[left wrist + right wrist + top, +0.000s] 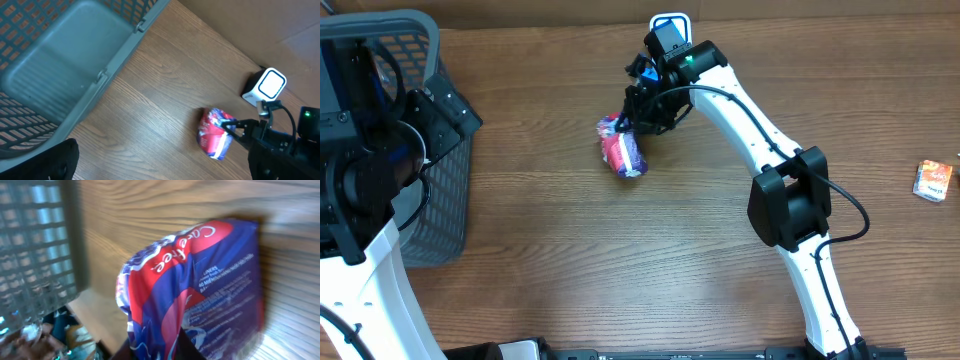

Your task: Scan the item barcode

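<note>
The item, a crumpled red and blue packet (623, 150), is held above the wooden table a little below and left of the white scanner (670, 25). My right gripper (638, 120) sits at the packet's upper end. In the right wrist view the packet (200, 290) fills the frame, and the right gripper (150, 352) pinches a fold of it between its dark fingers. No barcode shows on the printed side. The left wrist view shows the packet (215, 132), the scanner (267, 85) and the right gripper (235, 125). My left gripper (165, 167) hangs open and empty near the basket.
A grey mesh basket (440, 200) stands at the table's left edge, and its rim (120, 55) runs across the left wrist view. A small orange box (933, 181) lies at the far right. The right arm stretches from the front edge to the packet.
</note>
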Action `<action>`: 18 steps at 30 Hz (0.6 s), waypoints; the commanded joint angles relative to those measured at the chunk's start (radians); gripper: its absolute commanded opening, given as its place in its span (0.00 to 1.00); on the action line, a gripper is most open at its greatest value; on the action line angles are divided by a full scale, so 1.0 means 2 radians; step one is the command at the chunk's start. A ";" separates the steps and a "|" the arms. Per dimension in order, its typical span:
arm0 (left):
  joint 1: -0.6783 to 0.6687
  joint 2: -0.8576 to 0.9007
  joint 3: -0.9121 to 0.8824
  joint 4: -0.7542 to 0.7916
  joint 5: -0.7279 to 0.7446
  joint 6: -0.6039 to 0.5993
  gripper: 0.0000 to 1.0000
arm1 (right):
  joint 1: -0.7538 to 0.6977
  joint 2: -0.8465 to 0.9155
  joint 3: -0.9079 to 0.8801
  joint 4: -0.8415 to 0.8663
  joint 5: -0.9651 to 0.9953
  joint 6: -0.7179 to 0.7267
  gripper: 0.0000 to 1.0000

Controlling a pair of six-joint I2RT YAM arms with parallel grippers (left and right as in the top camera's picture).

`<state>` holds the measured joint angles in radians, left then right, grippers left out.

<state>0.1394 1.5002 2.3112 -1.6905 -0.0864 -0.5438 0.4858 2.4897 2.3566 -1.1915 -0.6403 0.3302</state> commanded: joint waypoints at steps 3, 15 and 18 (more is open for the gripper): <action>0.002 0.002 0.004 0.001 0.001 0.008 1.00 | -0.047 -0.011 0.004 -0.070 0.222 -0.020 0.37; 0.002 0.002 0.004 0.001 0.001 0.008 1.00 | -0.103 -0.056 0.047 -0.200 0.237 -0.102 0.62; 0.002 0.002 0.004 0.001 0.001 0.008 1.00 | -0.075 -0.054 0.036 -0.206 0.218 -0.117 0.79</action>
<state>0.1394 1.5002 2.3112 -1.6905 -0.0864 -0.5438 0.2691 2.4355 2.4107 -1.6051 -0.1532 0.1532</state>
